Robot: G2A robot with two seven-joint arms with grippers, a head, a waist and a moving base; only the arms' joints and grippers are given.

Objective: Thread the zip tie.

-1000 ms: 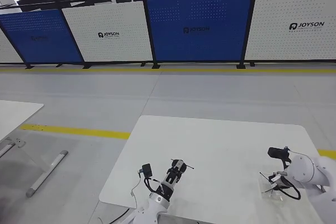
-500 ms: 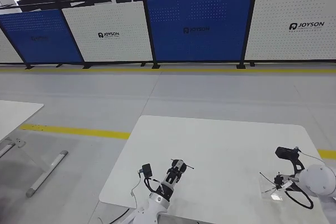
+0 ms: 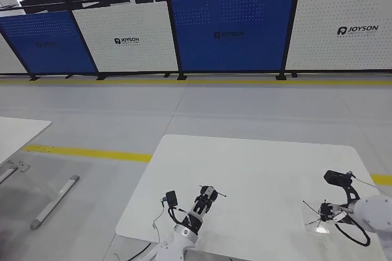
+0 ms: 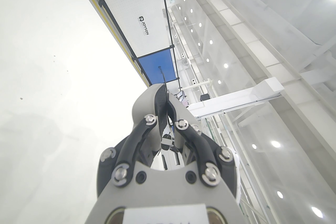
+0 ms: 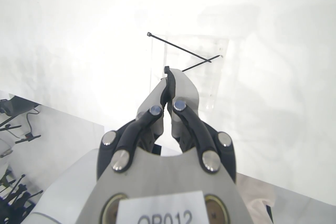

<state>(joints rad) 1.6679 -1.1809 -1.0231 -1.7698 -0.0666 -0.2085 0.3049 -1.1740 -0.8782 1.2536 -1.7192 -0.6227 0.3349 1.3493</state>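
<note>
1. Two ties cross on the tray [image 5: 210,88], and we judge the step in hand to be the right gripper [image 5: 167,72] taking one of them from it.
2. To do it well, we would pinch near one end, so the rest of the strap hangs free for threading. We would then lift straight up off the tray so the other tie is not dragged along.
3. We would also check the grip before leaving the tray, since a thin strap probably slips easily out of flat pads.
4. The right fingers [image 5: 185,86] are pressed together over the tray's near edge. The short tie [image 5: 200,63] runs from near the tray's right edge and passes behind one finger toward the pads. We cannot tell whether it is pinched.
5. The long tie [image 5: 179,47] lies across the tray's far part with its head [image 5: 149,34] at the tray's edge. It is apart from the fingers and crosses the short tie near both their tips.
6. The left gripper [image 4: 164,89], well apart from the tray, has its fingers clamped on a third tie [image 4: 162,75], whose thin end sticks out past the fingertips.
</note>
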